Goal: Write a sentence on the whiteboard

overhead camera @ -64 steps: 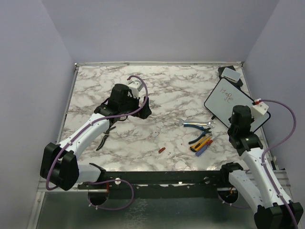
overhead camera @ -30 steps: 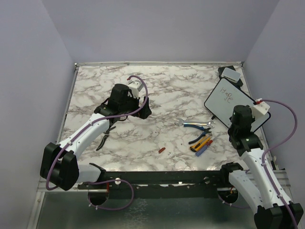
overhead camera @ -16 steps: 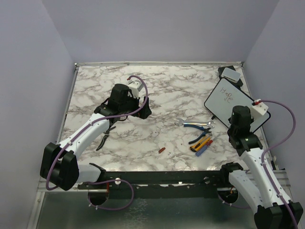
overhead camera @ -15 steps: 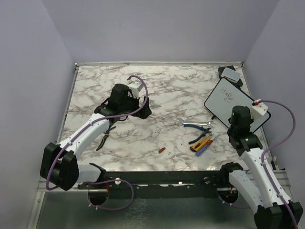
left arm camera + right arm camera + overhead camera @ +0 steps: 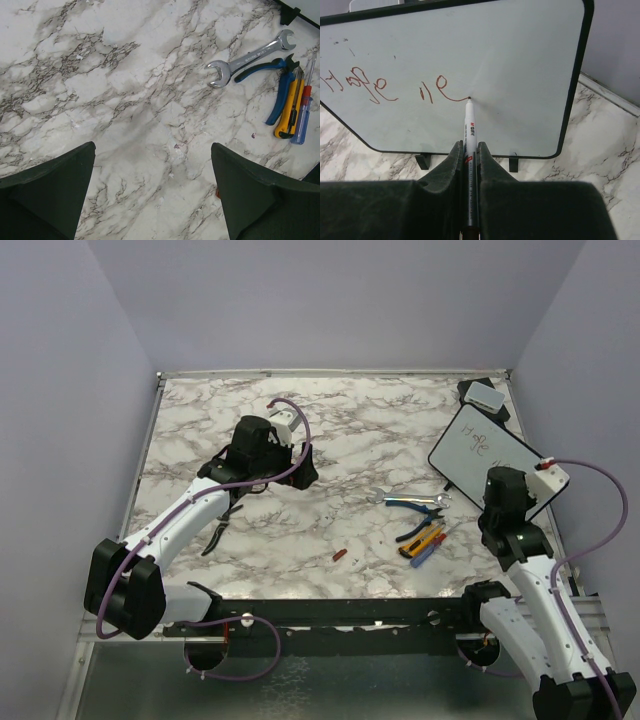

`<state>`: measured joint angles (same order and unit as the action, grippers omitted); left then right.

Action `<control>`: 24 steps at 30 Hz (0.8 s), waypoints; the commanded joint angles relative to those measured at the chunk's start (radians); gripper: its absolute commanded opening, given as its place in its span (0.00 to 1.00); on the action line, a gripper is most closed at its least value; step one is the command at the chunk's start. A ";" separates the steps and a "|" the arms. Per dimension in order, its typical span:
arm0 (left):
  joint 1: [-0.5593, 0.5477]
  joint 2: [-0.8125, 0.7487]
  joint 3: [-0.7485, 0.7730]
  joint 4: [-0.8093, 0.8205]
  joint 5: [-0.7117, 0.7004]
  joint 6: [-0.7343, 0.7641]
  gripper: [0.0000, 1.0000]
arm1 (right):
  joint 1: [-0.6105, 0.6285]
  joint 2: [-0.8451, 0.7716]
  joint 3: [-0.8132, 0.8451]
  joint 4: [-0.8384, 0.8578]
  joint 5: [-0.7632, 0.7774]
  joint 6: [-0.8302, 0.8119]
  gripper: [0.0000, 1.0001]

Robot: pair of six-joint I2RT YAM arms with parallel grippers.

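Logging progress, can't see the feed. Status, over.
Right gripper shut on marker, tip on whiteboard. Left gripper open, holding nothing. Nothing blocking the board.

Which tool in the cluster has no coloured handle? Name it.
The wrench: it is bare silver metal from end to end. Beside it, the pliers have blue grips and the utility knife has a yellow body.

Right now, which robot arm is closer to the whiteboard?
Right. The right gripper holds a marker, tip on the whiteboard. The left gripper is open above the table, far across from it.
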<state>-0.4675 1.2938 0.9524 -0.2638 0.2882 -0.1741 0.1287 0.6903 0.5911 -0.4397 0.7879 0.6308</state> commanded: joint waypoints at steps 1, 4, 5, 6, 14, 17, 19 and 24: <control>-0.008 -0.031 -0.010 0.014 0.016 0.010 0.99 | -0.008 -0.023 0.000 -0.036 0.061 0.029 0.00; -0.010 -0.030 -0.011 0.014 0.015 0.009 0.99 | -0.009 -0.045 0.001 -0.010 0.011 -0.003 0.00; -0.010 -0.030 -0.011 0.013 0.015 0.010 0.99 | -0.008 -0.061 0.001 0.005 -0.016 -0.019 0.00; -0.009 -0.029 -0.011 0.014 0.016 0.011 0.99 | -0.008 -0.076 -0.002 0.026 -0.053 -0.045 0.00; -0.009 -0.026 -0.011 0.014 0.014 0.010 0.99 | -0.008 -0.049 0.008 0.121 -0.214 -0.115 0.00; -0.009 -0.025 -0.012 0.012 0.012 0.011 0.99 | -0.008 -0.011 0.010 0.148 -0.216 -0.116 0.00; -0.010 -0.024 -0.012 0.013 0.010 0.012 0.99 | -0.008 0.000 0.009 0.163 -0.212 -0.119 0.00; -0.009 -0.023 -0.012 0.012 0.009 0.013 0.99 | -0.008 0.013 0.006 0.184 -0.175 -0.131 0.00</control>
<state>-0.4728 1.2934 0.9524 -0.2638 0.2878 -0.1741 0.1287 0.7002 0.5903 -0.3042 0.6003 0.5217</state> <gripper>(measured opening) 0.988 0.101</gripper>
